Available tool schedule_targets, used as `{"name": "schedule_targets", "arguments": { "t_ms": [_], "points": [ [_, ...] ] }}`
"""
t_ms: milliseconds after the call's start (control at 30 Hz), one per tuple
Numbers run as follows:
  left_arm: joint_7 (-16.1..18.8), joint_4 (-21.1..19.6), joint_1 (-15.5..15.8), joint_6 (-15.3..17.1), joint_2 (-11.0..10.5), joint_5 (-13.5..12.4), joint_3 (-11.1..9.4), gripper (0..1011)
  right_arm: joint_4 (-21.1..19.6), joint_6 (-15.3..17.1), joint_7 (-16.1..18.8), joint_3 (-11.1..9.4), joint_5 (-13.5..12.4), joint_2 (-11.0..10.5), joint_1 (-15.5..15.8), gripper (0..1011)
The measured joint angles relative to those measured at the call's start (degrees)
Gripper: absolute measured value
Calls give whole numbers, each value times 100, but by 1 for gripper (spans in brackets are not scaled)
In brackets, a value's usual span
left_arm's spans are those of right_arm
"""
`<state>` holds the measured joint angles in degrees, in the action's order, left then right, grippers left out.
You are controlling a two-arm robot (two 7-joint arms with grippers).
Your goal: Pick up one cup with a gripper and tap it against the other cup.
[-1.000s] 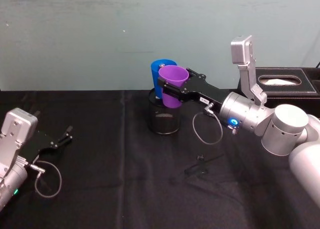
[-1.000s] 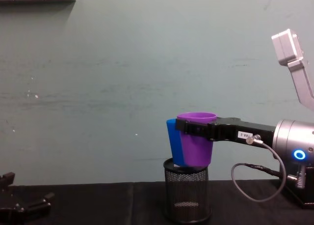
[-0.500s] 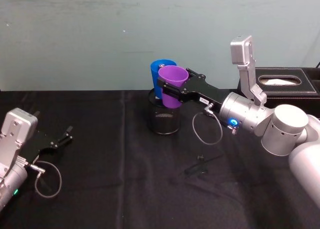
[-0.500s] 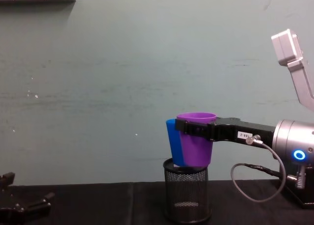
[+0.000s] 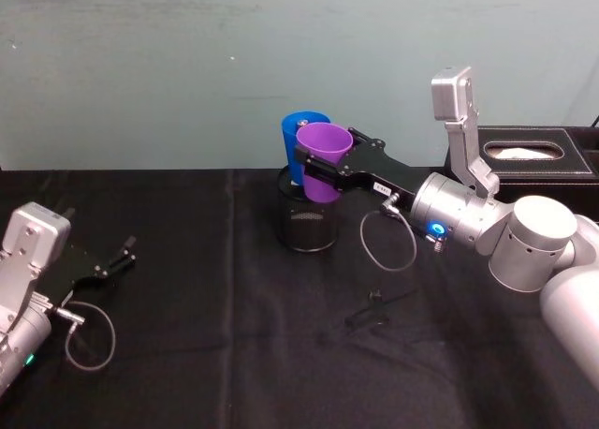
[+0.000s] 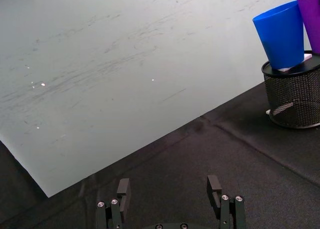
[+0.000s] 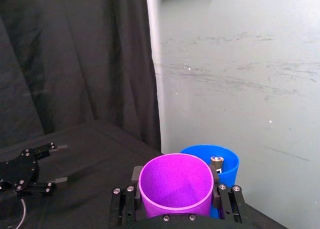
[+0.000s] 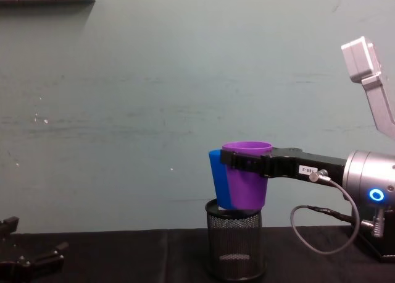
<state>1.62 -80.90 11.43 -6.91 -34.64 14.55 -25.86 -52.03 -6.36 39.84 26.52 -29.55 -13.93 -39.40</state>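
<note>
- The right gripper (image 5: 329, 164) reached in from the right of the head view and pinched the purple cup (image 5: 323, 148) just under its rim, one jaw on each side.
- The purple cup hung upright, mouth up, above the black mesh pen holder (image 5: 307, 225) near the middle of the frame.
- The blue cup (image 5: 296, 131) stood on top of that holder, leaning a little, just up and left of the purple cup, straight ahead of the gripper.
- From the chest view their sides overlapped; I could not tell whether they touched.
- To my eye, a short push along the arm's reach would make the tap, side to side.
- The left gripper (image 5: 120, 258) was parked a little above the counter (image 5: 215, 335) at lower left, jaws spread and well apart from the cups.
</note>
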Motion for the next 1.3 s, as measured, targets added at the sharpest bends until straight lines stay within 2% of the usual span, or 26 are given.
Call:
{"name": "schedule_targets", "arguments": {
  "t_ms": [1300],
  "points": [
    [0, 0, 0, 0, 0, 0, 0, 1000, 0, 1, 0, 0, 0, 0, 0, 754]
  ]
}}
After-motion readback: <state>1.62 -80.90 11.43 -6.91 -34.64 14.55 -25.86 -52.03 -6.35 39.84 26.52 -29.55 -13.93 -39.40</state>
